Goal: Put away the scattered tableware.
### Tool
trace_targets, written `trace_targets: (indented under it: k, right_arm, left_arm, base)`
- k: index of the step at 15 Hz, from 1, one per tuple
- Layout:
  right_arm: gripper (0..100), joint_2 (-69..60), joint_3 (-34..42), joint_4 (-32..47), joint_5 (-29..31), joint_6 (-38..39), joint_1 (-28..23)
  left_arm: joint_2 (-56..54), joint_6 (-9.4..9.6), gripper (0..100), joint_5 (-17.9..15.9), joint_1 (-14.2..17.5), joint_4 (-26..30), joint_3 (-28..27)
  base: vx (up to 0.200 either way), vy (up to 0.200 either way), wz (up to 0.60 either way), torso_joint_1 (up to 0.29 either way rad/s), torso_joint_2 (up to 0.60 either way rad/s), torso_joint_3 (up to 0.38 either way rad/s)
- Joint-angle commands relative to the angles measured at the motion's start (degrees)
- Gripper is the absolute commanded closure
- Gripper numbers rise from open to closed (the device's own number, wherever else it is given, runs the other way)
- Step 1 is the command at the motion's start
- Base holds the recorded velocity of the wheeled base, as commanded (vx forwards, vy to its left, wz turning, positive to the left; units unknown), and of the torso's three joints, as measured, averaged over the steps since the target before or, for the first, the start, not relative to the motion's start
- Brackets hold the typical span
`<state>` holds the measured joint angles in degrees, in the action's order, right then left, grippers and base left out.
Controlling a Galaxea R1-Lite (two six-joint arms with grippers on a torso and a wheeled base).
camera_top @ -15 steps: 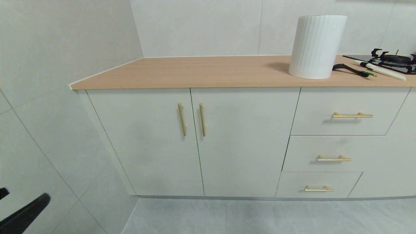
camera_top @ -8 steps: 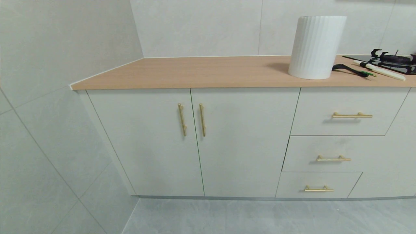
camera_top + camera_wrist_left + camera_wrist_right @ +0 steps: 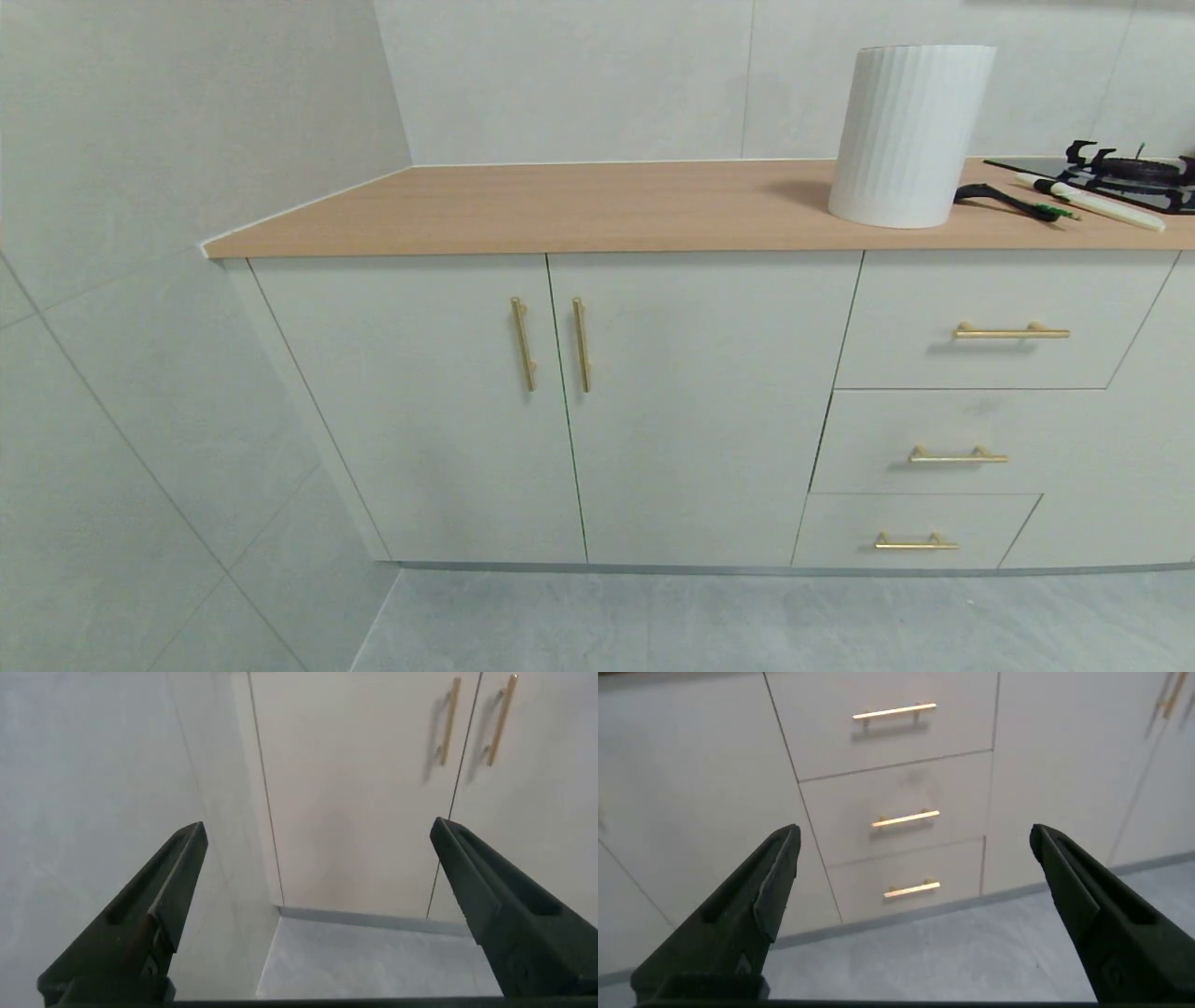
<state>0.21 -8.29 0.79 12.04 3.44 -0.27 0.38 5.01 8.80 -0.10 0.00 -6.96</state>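
A tall white ribbed holder (image 3: 907, 135) stands on the wooden countertop (image 3: 579, 205) at the right. Beside it lie a black-handled utensil (image 3: 1013, 201) and a white-handled utensil (image 3: 1097, 203), close to a black stove grate (image 3: 1134, 168). My left gripper (image 3: 318, 849) hangs low and open, nothing between its fingers, facing the cabinet doors (image 3: 374, 793) near the floor corner. My right gripper (image 3: 915, 845) is open too and holds nothing, pointing at the drawers (image 3: 896, 821) from a distance.
Below the counter are two doors with gold handles (image 3: 551, 343) and three drawers with gold handles (image 3: 960, 455). Tiled walls close the left side (image 3: 140, 280) and the back. Grey floor (image 3: 747, 621) lies in front of the cabinet.
The black fingertip of my left gripper, seen at the head view's lower left a second ago, has dropped out of that view. The counter items have not moved.
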Motion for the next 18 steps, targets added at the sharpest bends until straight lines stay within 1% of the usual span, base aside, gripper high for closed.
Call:
trace_targets:
  k: [1, 2, 3, 4, 5, 6, 8, 10, 11, 12, 17, 18]
  right_arm:
    - [0, -0.1, 8.3, -7.8, -5.2, -1.2, 0.0]
    - [0, -0.1, 8.3, -7.4, -6.5, -1.2, 0.0]
    - [0, -0.1, 8.3, -6.4, -9.2, -1.2, -0.1]
    - [0, -0.1, 8.3, -3.8, -10.6, -1.6, 0.0]
    - [0, -0.1, 8.0, 0.7, -11.6, -1.9, 0.0]
    - [0, -0.1, 8.2, -0.4, -12.0, -1.9, -0.1]
    - [0, -0.1, 8.2, -0.6, -12.2, -2.1, 0.0]
    - [0, -0.1, 8.3, -0.6, -12.5, -2.5, -0.1]
    - [0, -0.1, 8.3, -0.6, -12.5, -2.5, 0.0]
    - [0, -0.1, 8.3, -0.6, -12.6, -2.6, 0.0]
    - [0, -0.1, 8.3, -0.6, -12.7, -2.9, 0.0]
    - [0, -0.1, 8.3, -0.6, -13.0, -2.8, 0.0]
  left_arm:
    - [-0.4, 0.35, 0, -1.8, 0.1, -5.6, 7.0]
    - [-0.4, 0.09, 0, -2.5, 0.1, -5.4, 7.0]
    - [-0.4, 0.0, 0, -4.9, 0.1, -3.6, 7.0]
    - [-0.4, -0.26, 0, -6.5, 0.1, -2.1, 7.0]
    - [-0.4, -0.7, 0, -9.0, 0.1, -0.7, 7.0]
    - [-0.4, -1.06, 0, -9.6, 0.1, 0.4, 6.9]
    - [-0.4, -1.06, 0, -9.8, 0.1, 0.4, 6.9]
    - [-0.4, -2.02, 0, -9.6, 0.1, 0.3, 6.9]
    - [-0.4, -4.75, 0, -9.2, 0.1, 0.2, 6.9]
    - [-0.4, -5.1, 0, -9.1, 0.1, 0.2, 6.9]
    - [-0.4, -4.83, 0, -9.1, 0.1, 0.2, 6.9]
    - [-0.4, -4.48, 0, -9.1, 0.1, 0.2, 6.9]
  base:
    - [0.0, 0.0, 0.0, 0.0, 0.0, 0.0]
    - [0.0, 0.0, 0.0, 0.0, 0.0, 0.0]
    - [0.0, 0.0, 0.0, 0.0, 0.0, 0.0]
    - [0.0, 0.0, 0.0, 0.0, 0.0, 0.0]
    - [0.0, 0.0, 0.0, 0.0, 0.0, 0.0]
    - [0.0, 0.0, 0.0, 0.0, 0.0, 0.0]
    - [0.0, 0.0, 0.0, 0.0, 0.0, 0.0]
    - [0.0, 0.0, 0.0, 0.0, 0.0, 0.0]
    - [0.0, 0.0, 0.0, 0.0, 0.0, 0.0]
    - [0.0, 0.0, 0.0, 0.0, 0.0, 0.0]
    - [0.0, 0.0, 0.0, 0.0, 0.0, 0.0]
    - [0.0, 0.0, 0.0, 0.0, 0.0, 0.0]
